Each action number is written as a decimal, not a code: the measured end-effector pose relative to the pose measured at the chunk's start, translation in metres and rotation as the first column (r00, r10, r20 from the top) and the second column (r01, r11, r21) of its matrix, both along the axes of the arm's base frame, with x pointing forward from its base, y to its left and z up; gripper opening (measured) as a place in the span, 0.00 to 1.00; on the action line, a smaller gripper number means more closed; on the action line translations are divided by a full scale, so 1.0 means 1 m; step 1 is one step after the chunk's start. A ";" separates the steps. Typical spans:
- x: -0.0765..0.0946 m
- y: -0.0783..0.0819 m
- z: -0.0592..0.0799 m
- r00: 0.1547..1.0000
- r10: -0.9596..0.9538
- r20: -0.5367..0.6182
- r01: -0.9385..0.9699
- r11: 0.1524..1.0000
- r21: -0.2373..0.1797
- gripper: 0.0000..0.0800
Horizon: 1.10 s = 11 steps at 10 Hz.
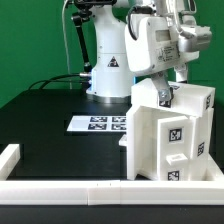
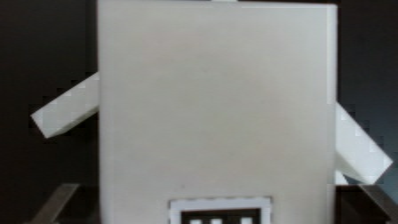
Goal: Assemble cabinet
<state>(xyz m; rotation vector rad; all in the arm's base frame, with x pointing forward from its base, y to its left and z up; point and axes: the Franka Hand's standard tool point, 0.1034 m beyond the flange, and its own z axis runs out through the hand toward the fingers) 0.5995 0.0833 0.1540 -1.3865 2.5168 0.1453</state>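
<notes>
The cabinet (image 1: 172, 135) is a large white box-shaped shell with black-and-white tags on its faces, standing at the exterior view's right near the front rail. My gripper (image 1: 164, 90) is directly above it, down at its top edge. In the wrist view a flat white face of the cabinet (image 2: 214, 100) fills the middle, with a tag (image 2: 221, 212) at its near end. My gripper (image 2: 214, 205) straddles this face. One finger (image 2: 64, 203) presses against one white edge, and the other finger (image 2: 363, 200) presses against the opposite edge. The jaws are closed on the white piece.
The marker board (image 1: 100, 123) lies flat on the black table at the exterior view's middle. The arm's white base (image 1: 108, 65) stands behind it. A low white border rail (image 1: 60, 186) runs along the front, with a corner (image 1: 10, 156) at the exterior view's left.
</notes>
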 end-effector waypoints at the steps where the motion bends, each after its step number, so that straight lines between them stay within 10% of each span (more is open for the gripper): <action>1: 0.000 0.000 0.000 1.000 -0.002 0.002 0.002 1.000 0.003 0.70; 5: -0.001 0.001 0.003 0.999 0.042 0.024 -0.043 0.999 0.013 0.70; 7: -0.001 0.003 0.013 0.996 0.073 0.046 -0.074 0.997 0.012 0.98; 11: 0.002 0.005 0.027 0.991 0.107 0.076 -0.108 0.994 0.006 1.00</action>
